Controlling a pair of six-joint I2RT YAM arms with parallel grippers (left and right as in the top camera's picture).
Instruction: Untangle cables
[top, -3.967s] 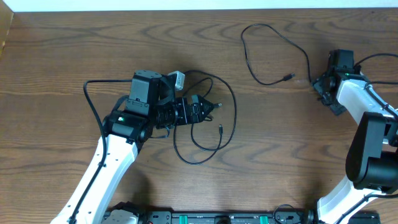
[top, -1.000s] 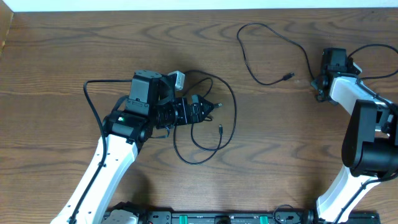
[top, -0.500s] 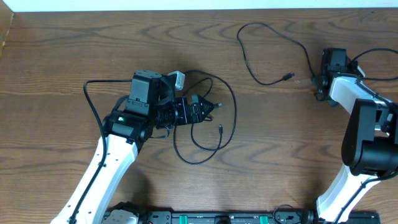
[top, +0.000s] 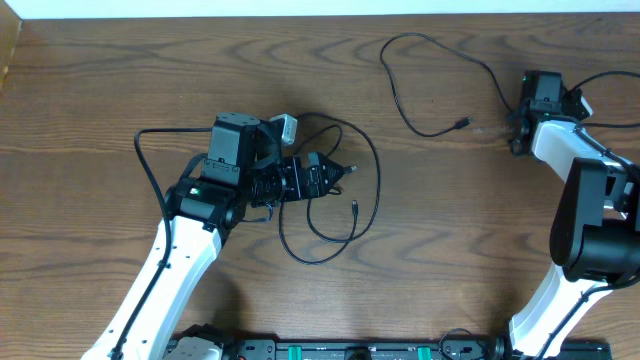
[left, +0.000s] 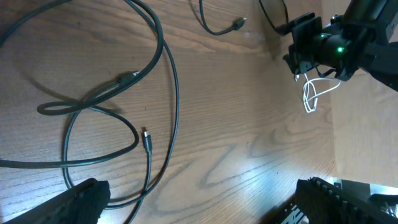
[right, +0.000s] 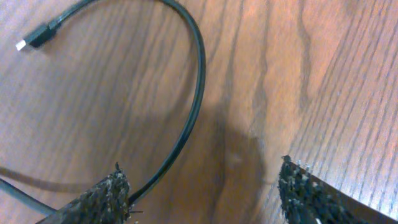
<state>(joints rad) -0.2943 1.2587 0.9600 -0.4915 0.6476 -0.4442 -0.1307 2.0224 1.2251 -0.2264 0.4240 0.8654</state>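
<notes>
One black cable (top: 376, 190) lies in crossed loops by my left gripper (top: 340, 177); in the left wrist view the loops (left: 169, 74) run past the left finger. My left gripper (left: 205, 205) is open and empty. A second black cable (top: 432, 48) curves across the far right, its plug (top: 465, 123) free. My right gripper (top: 516, 128) is open at that cable's end; in the right wrist view the cable (right: 198, 74) lies between the fingers (right: 199, 199), close to the left one. The white cable (left: 316, 93) lies looped beside the right arm.
The table's far edge (top: 300, 14) runs along the top of the overhead view. A thick black arm cord (top: 150, 170) loops left of the left arm, another (top: 605, 80) runs behind the right arm. The robot base rail (top: 330, 350) is at the front.
My right gripper has moved toward the far edge, and the far-right black cable has shifted slightly left. The left arm and the looped cable have not moved.
</notes>
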